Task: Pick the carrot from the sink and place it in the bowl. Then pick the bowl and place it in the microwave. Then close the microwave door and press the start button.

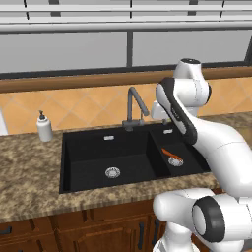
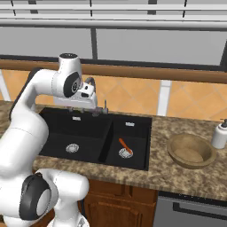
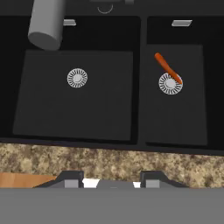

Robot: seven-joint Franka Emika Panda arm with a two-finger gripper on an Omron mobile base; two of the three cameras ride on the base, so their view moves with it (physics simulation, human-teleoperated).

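You've got the carrot (image 3: 168,68) lying in the small basin of the sink (image 1: 83,157), one end resting across the round silver drain (image 3: 170,83). In the hand view its long axis runs on a diagonal, from the basin's back wall down onto the drain; which end is the thin tip is hard to make out at this size. Your gripper (image 3: 113,180) hangs well above the sink's front edge, jaws partly apart and holding nothing. The wooden bowl (image 2: 191,150) sits on the counter (image 2: 177,170) beside the sink.
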